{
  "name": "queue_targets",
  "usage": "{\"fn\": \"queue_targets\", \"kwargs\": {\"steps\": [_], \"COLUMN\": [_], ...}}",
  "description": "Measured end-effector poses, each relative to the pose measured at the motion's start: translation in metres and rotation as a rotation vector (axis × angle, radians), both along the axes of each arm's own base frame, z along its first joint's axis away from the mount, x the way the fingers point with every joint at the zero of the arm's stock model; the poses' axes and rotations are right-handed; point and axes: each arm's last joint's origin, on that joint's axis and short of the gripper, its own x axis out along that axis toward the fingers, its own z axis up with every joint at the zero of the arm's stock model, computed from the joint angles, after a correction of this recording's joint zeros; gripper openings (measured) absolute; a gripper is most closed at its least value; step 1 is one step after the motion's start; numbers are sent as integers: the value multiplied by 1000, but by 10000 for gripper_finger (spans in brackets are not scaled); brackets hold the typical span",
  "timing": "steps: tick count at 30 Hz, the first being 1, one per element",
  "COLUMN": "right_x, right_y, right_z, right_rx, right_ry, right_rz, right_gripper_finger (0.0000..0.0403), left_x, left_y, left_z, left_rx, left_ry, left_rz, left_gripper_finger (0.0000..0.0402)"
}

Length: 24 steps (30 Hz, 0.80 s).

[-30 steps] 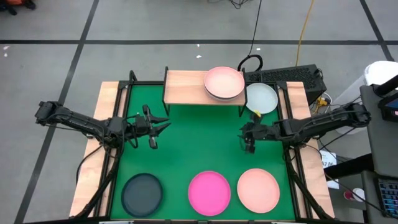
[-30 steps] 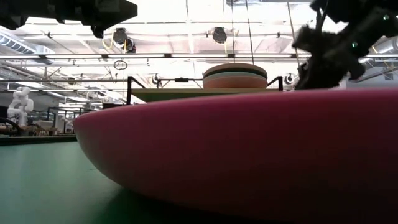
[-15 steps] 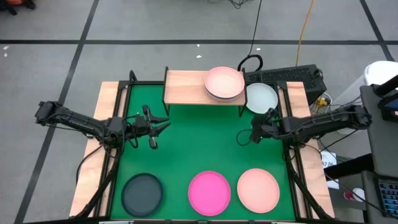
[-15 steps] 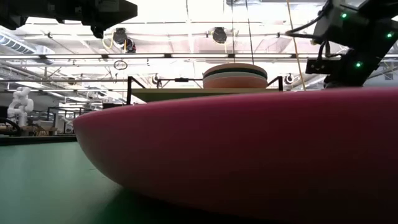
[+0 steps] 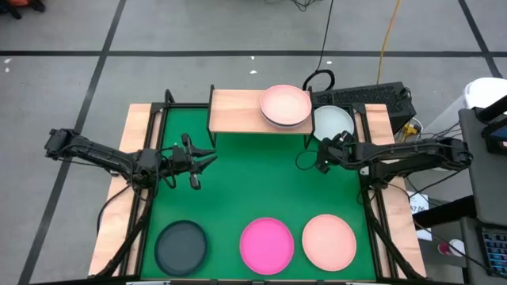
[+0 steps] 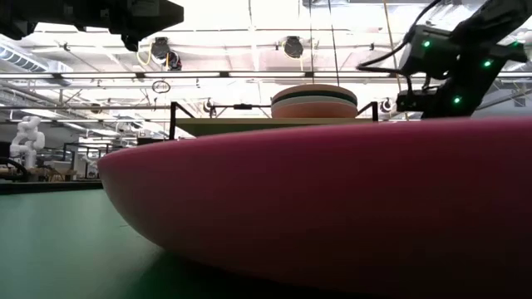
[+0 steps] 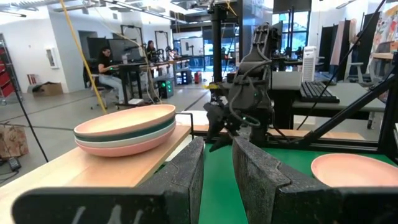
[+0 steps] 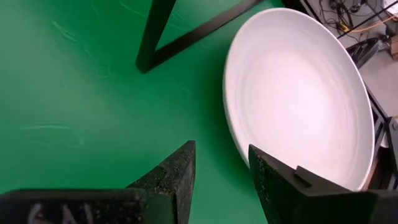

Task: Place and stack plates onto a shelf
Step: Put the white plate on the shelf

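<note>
The green mat (image 5: pixel 253 190) fills the table, and the shelf (image 5: pixel 238 110) stands at its far edge. A stack of plates (image 5: pixel 286 105) sits on the right half of that board, a light pink one on top; the left wrist view shows from the side that the stack has a dark layer between pink ones. Four plates are not yet shelved: the white plate (image 5: pixel 333 124) just right of the shelf by its leg, and along the near edge the dark plate (image 5: pixel 181 245), the magenta plate (image 5: pixel 267 243) and the peach plate (image 5: pixel 329 241).

The right gripper (image 5: pixel 323 157) is just in front of the white plate, far nearer to it than the left arm is. In the right wrist view the plate (image 8: pixel 298 93) lies flat on the mat ahead of the jaws and slightly to one side, its near rim close to the fingertips (image 8: pixel 177 165), which stand apart with nothing between them. A round plate has no long axis, so I judge the approach turns only on lining the gap up with that near rim.

The left gripper (image 5: pixel 207 156) waits over the mat's left side, its jaws parted and empty.

The low view is mostly blocked by the magenta plate.
</note>
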Motion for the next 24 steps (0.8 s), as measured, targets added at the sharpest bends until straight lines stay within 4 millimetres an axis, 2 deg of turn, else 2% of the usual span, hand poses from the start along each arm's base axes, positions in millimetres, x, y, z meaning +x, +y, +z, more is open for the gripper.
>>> {"fn": "queue_targets", "kwargs": {"steps": [7,13,24], "right_x": [3,2,1], "right_y": [-10,-17,-25], "right_z": [-13,-18,-24], "right_rx": [1,-81,-20], "right_ry": [107,175,204], "right_rz": [-21,-78,-102], "right_gripper_finger": [130,130,130], "left_x": [0,0,0], "left_y": [0,0,0], "left_z": [0,0,0], "left_rx": [0,0,0], "left_ry": [0,0,0], "left_rz": [0,0,0], "left_gripper_finger": [93,93,93]}}
